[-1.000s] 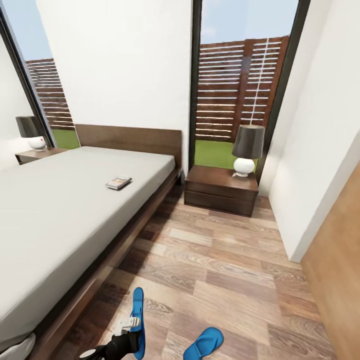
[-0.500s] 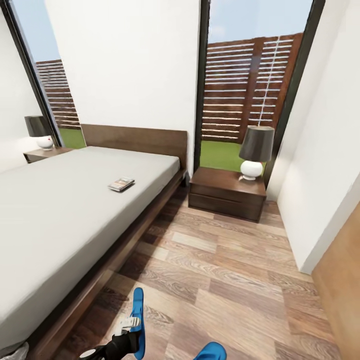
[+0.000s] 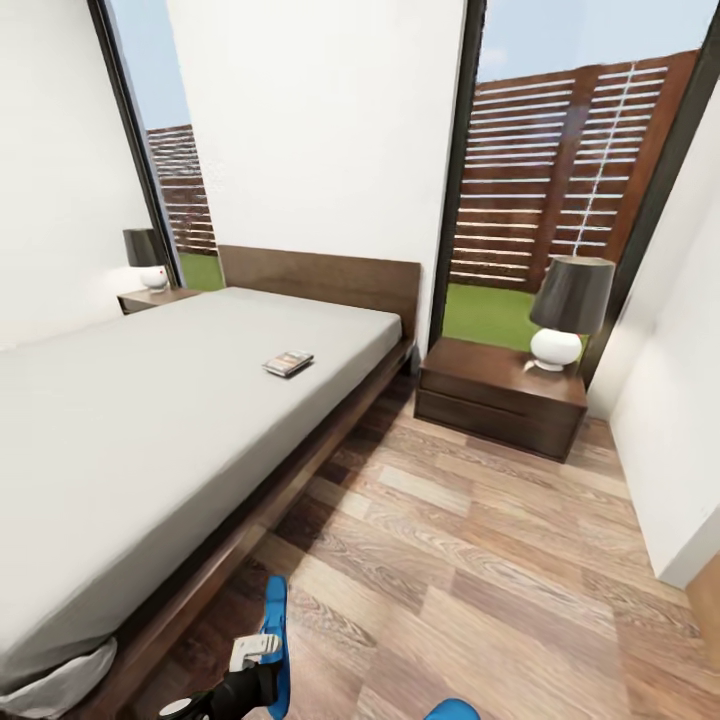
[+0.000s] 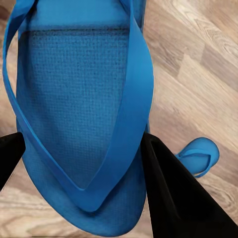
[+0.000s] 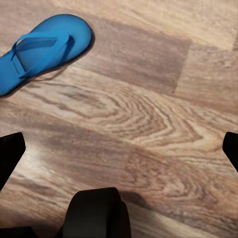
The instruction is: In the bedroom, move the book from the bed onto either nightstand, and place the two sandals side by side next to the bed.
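Basically: left gripper (image 4: 79, 153) was clamped on one sandal (image 4: 79, 99), right gripper (image 5: 119, 148) was spread wide with nothing in it.
Left to right in the head view: far nightstand (image 3: 155, 297), bed (image 3: 150, 420) with the book (image 3: 288, 363) on the mattress near the headboard, held sandal (image 3: 275, 640) above the floor (image 3: 470, 560) by the bed's foot, near nightstand (image 3: 500, 397) carrying a lamp (image 3: 565, 310) (second sandal (image 5: 42, 47) lay flat on the planks, apart from the first).

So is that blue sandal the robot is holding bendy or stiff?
Probably a bit bendy. The sandal in the left gripper looks thin and flat, with a slim strap, so it is likely light. It stands upright in the head view without drooping, so it may hold its shape. Its textured sole probably resists slipping.
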Controlling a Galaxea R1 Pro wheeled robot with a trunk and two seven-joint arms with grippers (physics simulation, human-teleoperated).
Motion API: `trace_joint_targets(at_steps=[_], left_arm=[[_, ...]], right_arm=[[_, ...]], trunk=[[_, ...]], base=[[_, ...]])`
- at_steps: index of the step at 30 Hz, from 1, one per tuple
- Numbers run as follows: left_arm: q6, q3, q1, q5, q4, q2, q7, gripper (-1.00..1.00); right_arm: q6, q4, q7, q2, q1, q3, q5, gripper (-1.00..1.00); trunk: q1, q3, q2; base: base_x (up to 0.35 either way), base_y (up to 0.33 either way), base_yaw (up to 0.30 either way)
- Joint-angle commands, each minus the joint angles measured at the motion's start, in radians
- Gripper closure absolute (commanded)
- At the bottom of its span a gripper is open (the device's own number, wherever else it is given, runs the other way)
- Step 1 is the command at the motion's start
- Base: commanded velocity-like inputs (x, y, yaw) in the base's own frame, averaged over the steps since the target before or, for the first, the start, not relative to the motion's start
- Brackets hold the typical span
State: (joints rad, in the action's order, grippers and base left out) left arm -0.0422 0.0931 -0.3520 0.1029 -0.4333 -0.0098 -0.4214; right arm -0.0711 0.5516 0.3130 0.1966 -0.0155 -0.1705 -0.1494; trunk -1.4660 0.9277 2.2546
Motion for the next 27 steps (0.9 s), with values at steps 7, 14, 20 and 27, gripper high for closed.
trace_joint_targets(at_steps=[7, 14, 20, 27], left_arm=[[-0.004, 0.007, -0.001, 0.004, 0.001, -0.002, -0.007, 1.0], [-0.004, 0.006, -0.001, 0.004, 0.001, -0.001, -0.007, 1.0], [-0.004, 0.006, -0.001, 0.004, 0.001, -0.001, -0.007, 1.0], [-0.004, 0.005, -0.001, 0.003, 0.001, -0.002, -0.008, 1.0]], right_arm=[[-0.007, 0.002, 0.006, 0.0, 0.0, -0.004, -0.01, -1.0], [-0.007, 0.001, 0.006, 0.0, 0.0, -0.004, -0.01, -1.0], [-0.008, 0.001, 0.006, 0.0, 0.0, -0.004, -0.01, -1.0], [-0.007, 0.002, 0.006, 0.0, 0.0, -0.004, -0.01, -1.0]], trunk=[[0.0, 0.001, 0.0], [0.0, 0.001, 0.0], [0.0, 0.001, 0.0], [0.0, 0.001, 0.0]], base=[[0.0, 0.0, 0.286], [0.0, 0.0, 0.286], [0.0, 0.0, 0.264], [0.0, 0.0, 0.042]])
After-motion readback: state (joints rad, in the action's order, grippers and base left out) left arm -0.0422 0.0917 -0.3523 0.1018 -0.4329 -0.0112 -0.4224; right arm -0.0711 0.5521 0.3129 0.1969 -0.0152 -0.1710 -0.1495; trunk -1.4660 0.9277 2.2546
